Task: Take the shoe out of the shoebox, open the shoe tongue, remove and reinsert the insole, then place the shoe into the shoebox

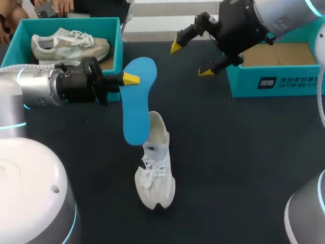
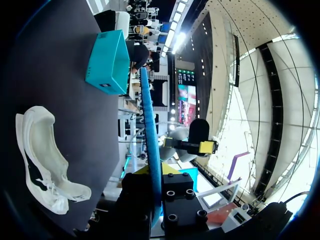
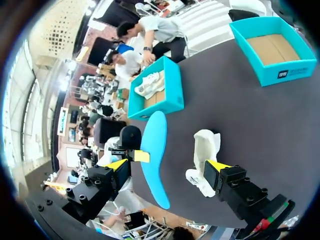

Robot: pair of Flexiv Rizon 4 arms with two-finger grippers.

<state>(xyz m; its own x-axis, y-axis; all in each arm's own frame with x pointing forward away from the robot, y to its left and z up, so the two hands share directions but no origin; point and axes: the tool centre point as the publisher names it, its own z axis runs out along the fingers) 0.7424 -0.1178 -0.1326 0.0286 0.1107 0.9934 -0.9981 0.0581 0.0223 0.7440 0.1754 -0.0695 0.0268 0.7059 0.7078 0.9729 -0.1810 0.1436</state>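
With the left hand [image 1: 131,79], grips the blue insole [image 1: 137,101] near its upper end, both fingers closed on it, lower end hanging at the heel opening of the white shoe [image 1: 155,173], upright on its sole mid-table with the toe toward the near edge. Holds the right hand [image 1: 191,60] spread wide in the air at the far right, just beside the open teal shoebox [image 1: 274,84]. At the far left corner of the dark table [image 1: 228,152], shows a second teal box [image 1: 120,51] with another shoe [image 1: 68,46] inside.

It is bright. Strong glare comes from the windows [image 2: 280,100] ahead of the left gripper [image 2: 152,172]. The table [image 1: 244,152] looks dark.
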